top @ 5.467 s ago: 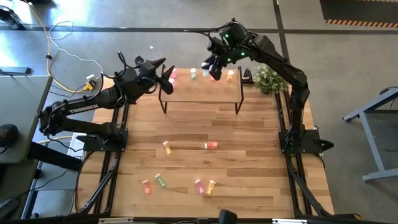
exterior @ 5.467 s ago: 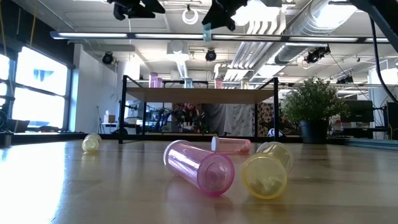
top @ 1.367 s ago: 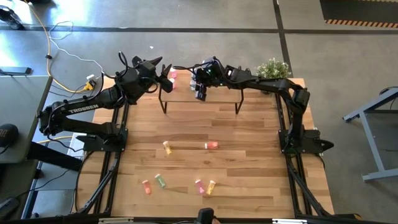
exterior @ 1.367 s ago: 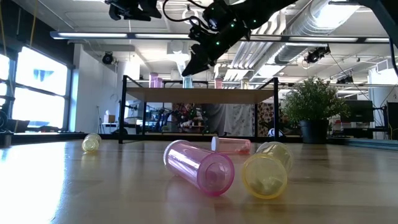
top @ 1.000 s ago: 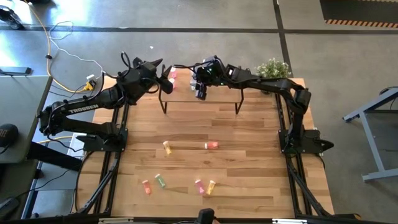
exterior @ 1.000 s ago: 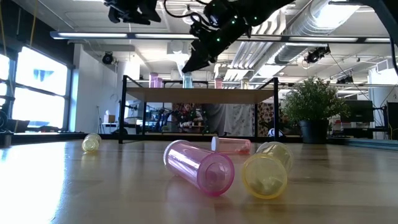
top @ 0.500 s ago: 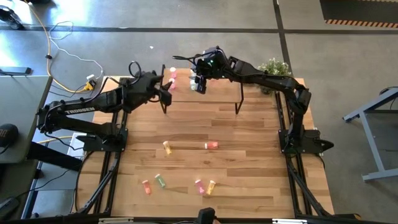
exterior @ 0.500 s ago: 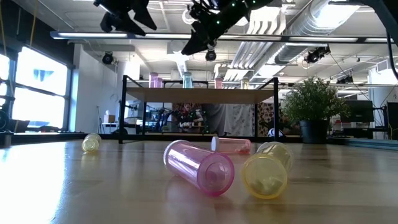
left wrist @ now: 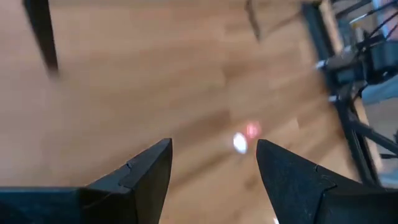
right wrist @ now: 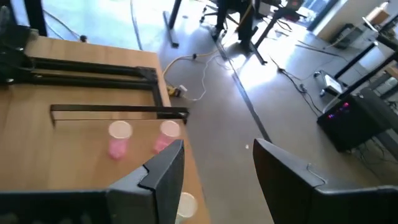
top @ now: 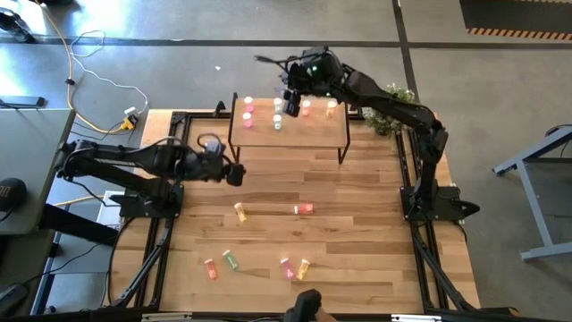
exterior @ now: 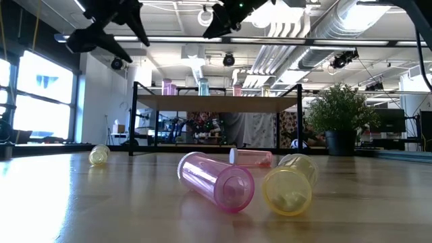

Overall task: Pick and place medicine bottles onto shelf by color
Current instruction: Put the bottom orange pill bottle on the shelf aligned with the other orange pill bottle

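Swung off the shelf (top: 290,130) toward near counter (top: 357,250): left end effector (top: 234,173), open and empty. Nearest loose bottle, yellow bottle (top: 239,212), just nearer, lying roughly near-to-far. Right end effector (top: 290,97) open, empty, above shelf.

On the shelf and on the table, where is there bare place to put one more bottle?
The shelf is bare along its front strip, nearer the table's middle; the bottles crowd its far edge, from two pink bottles to a yellow bottle. On the table, the right side is bare. The front is crowded with lying bottles.
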{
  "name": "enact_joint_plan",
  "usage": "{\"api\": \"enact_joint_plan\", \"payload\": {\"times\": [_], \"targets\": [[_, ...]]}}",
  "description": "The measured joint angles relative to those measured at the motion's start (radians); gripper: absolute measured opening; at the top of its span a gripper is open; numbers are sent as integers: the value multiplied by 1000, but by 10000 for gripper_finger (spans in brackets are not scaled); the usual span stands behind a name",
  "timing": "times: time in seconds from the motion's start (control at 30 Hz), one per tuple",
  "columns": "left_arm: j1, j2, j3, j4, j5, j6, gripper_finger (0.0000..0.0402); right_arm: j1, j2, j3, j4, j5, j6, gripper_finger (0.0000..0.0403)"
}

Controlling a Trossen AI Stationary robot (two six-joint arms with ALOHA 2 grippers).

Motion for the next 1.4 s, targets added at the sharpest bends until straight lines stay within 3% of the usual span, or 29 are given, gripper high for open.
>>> {"api": "enact_joint_plan", "payload": {"times": [0.17, 0.43, 0.83, 1.03, 1.4], "targets": [[-106, 49, 0, -45, 108, -275, 225, -43, 0, 57, -41, 0, 28, 183], [-295, 143, 0, -99, 331, -580, 225, -84, 1, 120, -127, 0, 77, 183], [-587, 281, 0, -117, 334, -984, 225, -78, 1, 122, -265, -2, 130, 183], [-693, 369, 0, -84, 339, -1111, 225, -78, 1, 122, -349, -2, 142, 183], [-742, 509, 0, 23, 398, -1130, 225, -67, 1, 122, -401, -2, 164, 183]]}}
